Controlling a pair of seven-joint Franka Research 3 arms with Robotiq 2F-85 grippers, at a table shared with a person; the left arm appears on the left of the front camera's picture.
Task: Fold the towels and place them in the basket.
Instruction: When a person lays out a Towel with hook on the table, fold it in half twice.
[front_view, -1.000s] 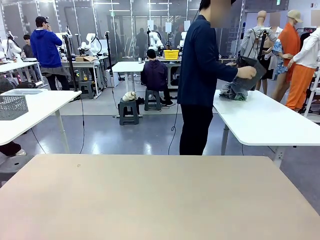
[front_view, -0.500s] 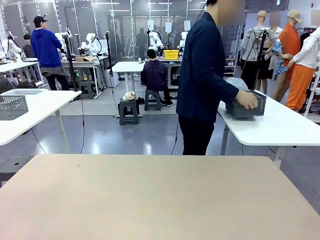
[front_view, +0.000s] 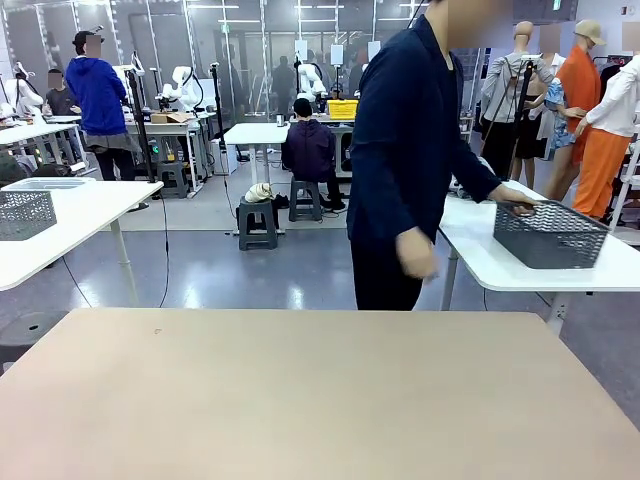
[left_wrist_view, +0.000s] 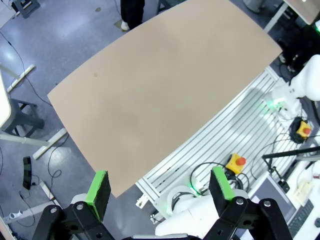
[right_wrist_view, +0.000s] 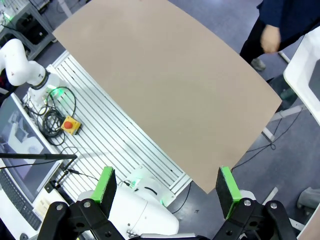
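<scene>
Left pincer (left_wrist_view: 159, 176) and right pincer (right_wrist_view: 166, 175) hung spread, empty, over the table (front_view: 300, 400); far beyond them a person's hand (front_view: 517, 197) had just slid the basket (front_view: 550, 235) closer, folding not begun

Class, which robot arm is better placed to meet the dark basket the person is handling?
Right, probably. The basket sits on the white side table toward the robot's right, under the person's hand. The right gripper and left gripper both hang open above the beige table.

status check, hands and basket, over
Left hand open, empty, above the table. Right hand open, empty. Basket at white side table, person gripping its rim.
</scene>
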